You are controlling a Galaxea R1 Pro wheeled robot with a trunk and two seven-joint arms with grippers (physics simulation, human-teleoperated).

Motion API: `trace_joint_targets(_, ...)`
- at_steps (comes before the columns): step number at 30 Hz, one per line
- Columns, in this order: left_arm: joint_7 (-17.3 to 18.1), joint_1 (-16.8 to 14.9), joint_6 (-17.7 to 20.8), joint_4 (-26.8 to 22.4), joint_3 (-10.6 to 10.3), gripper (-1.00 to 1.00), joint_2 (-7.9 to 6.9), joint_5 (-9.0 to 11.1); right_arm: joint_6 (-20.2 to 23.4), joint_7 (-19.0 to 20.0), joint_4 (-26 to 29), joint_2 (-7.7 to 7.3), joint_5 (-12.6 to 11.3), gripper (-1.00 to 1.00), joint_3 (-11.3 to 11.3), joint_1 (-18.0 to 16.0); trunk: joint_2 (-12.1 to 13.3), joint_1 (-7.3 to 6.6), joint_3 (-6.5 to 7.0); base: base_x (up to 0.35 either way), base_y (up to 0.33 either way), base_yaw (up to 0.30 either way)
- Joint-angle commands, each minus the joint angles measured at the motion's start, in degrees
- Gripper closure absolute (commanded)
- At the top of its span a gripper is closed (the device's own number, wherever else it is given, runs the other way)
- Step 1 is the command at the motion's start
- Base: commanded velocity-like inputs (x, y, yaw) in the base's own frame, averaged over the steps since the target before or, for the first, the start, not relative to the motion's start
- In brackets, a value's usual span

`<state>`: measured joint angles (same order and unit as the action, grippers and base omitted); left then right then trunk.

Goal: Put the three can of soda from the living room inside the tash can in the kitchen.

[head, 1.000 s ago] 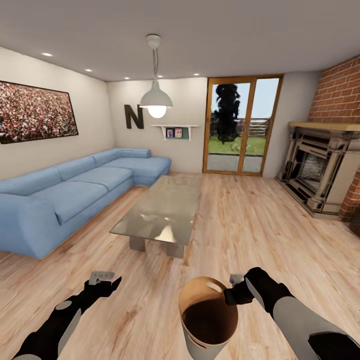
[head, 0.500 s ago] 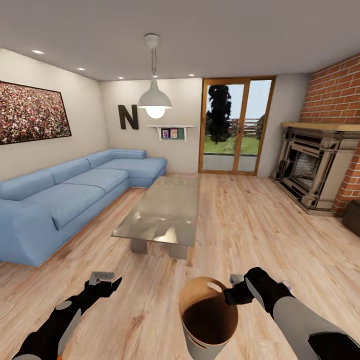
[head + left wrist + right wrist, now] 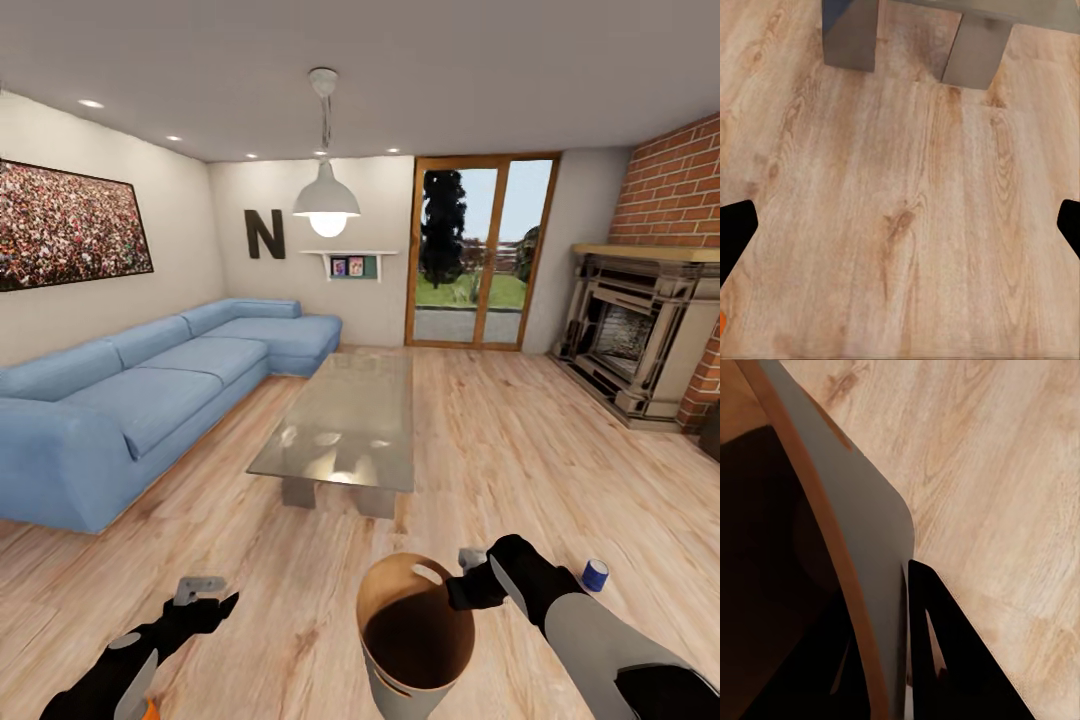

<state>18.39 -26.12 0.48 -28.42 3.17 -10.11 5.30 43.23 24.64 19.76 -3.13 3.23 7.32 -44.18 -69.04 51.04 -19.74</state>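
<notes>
The grey trash can [image 3: 400,690], tan-brown inside, hangs low in front of me in the head view. My right gripper [image 3: 463,590] is shut on its rim. In the right wrist view the bin wall [image 3: 862,532] runs between the fingers, with one black finger [image 3: 949,660] on the outside. A dark blue soda can [image 3: 595,575] stands on the wooden floor just right of my right forearm. My left gripper [image 3: 205,598] hovers over bare floor, its fingertips [image 3: 735,232] far apart and nothing between them. An orange sliver [image 3: 150,710] shows beside my left arm; what it is I cannot tell.
The living room lies ahead. A glass-topped coffee table [image 3: 345,420] stands in the middle, its grey legs [image 3: 851,34] close to my left gripper. A blue corner sofa [image 3: 130,400] runs along the left, a brick fireplace [image 3: 640,340] stands at the right, and glass doors [image 3: 480,250] are at the back.
The camera has moved on, bringing the coffee table nearer and the blue can into view at the right. My left gripper has dropped lower. The right gripper still holds the bin.
</notes>
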Motion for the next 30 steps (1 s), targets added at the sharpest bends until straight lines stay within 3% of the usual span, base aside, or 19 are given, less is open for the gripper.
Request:
trace_joint_targets(1,-0.01,-0.02,-0.11,0.67,0.0,-1.0,0.03,0.03,0.27,0.41,0.02,0.03,-1.21,1.0,-0.29,0.01,0.0,0.0,0.01,0.0,0.32,0.0)
trace_joint_targets(30,-0.72,0.01,-1.47,1.59,-0.01,-1.0,0.31,-0.18,0.26,0.41,-0.04,0.22,-1.21,1.0,-0.29,0.05,0.0,0.0,0.01,0.0,0.32,0.0)
